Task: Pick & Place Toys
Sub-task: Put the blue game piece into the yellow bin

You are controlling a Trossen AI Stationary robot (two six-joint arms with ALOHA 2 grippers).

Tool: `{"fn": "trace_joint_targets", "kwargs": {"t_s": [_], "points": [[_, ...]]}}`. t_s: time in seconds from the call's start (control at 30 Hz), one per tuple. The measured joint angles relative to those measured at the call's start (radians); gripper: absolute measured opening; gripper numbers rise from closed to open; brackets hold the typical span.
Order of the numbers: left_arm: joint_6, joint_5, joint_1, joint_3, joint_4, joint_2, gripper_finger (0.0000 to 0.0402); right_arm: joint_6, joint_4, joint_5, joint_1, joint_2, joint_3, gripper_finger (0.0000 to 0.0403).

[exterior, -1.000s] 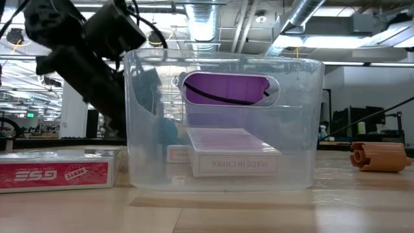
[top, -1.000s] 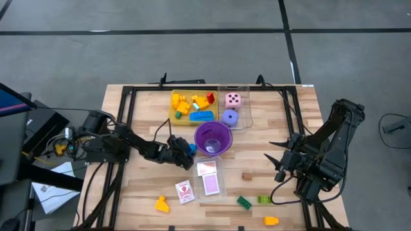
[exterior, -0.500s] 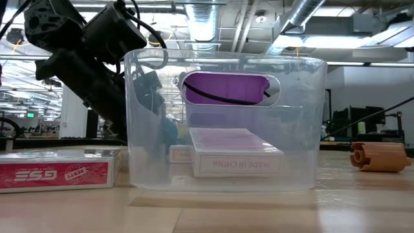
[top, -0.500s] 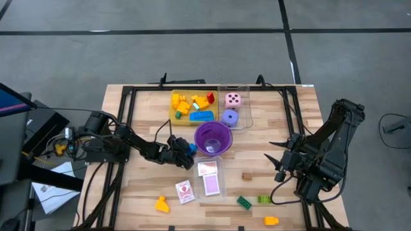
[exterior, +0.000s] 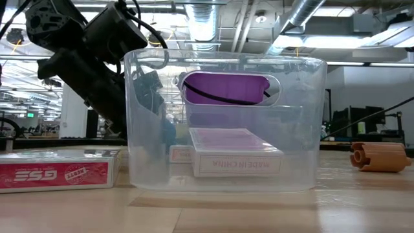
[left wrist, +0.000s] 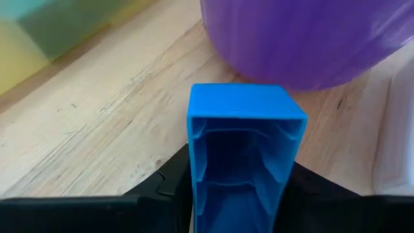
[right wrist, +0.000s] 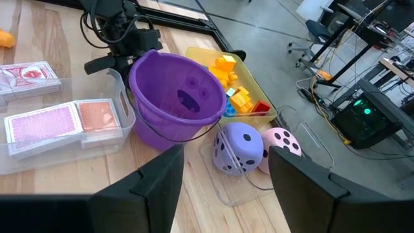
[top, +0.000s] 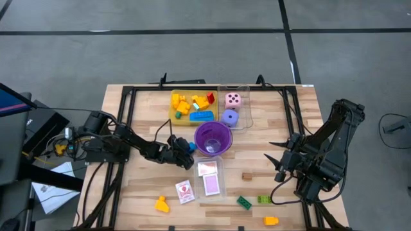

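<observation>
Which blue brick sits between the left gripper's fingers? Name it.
The small blue brick beside the purple cup, between the left gripper fingers. The other blue brick lies in the yellow tray.

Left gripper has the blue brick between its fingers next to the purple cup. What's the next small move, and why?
Probably lift it straight up a little. In the left wrist view the blue brick sits between the left gripper's fingers, low over the table and right beside the purple cup. Raising it first should clear the cup's wall before carrying it toward the yellow tray of bricks.
</observation>
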Motion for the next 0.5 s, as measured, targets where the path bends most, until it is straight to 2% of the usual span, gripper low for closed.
{"fn": "trace_joint_targets", "kwargs": {"t_s": [0.2, 0.37, 0.5], "points": [[-0.012, 0.026, -0.024, -0.004, -0.212, -0.116, 0.0128, 0.000, 0.000, -0.012, 0.000, 0.000, 0.000, 0.0218], [-0.018, 0.068, -0.051, -0.013, -0.432, -0.328, 0.0128, 0.000, 0.000, -0.013, 0.000, 0.000, 0.000, 0.0218], [-0.018, 0.111, -0.103, -0.066, -0.496, -0.494, 0.0128, 0.000, 0.000, -0.013, 0.000, 0.000, 0.000, 0.0218]]}}
